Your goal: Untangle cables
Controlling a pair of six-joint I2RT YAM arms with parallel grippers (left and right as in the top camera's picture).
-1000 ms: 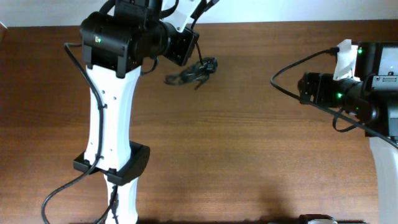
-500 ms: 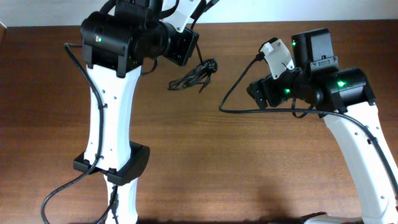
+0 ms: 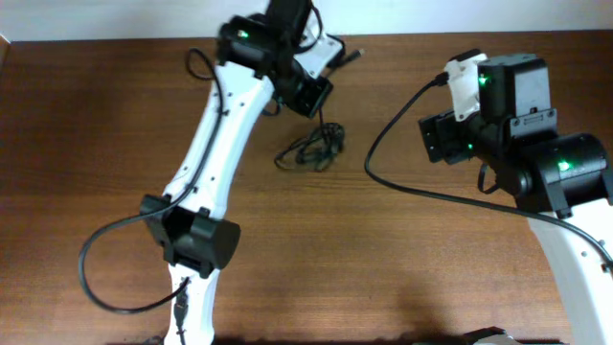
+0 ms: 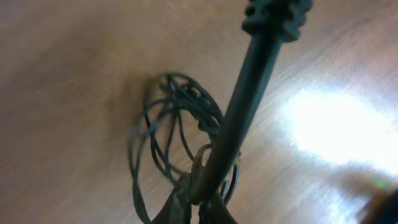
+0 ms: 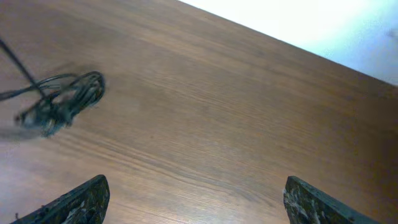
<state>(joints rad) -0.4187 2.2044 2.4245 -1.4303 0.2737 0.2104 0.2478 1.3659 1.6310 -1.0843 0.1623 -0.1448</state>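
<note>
The cables (image 3: 311, 150) hang in a loose coil above the wooden surface (image 3: 115, 144), directly beneath the left jaws, which are clamped on one cord rising from it. The right jaws stand wide apart, the coil well ahead of them, leftward.

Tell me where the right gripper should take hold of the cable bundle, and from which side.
Take the outer loop on the right edge of the cable bundle, coming down from above on the open right gripper's own side. The coil hangs above the table, and the left gripper seems clamped on a strand at its far edge, so that side is probably freest.
</note>
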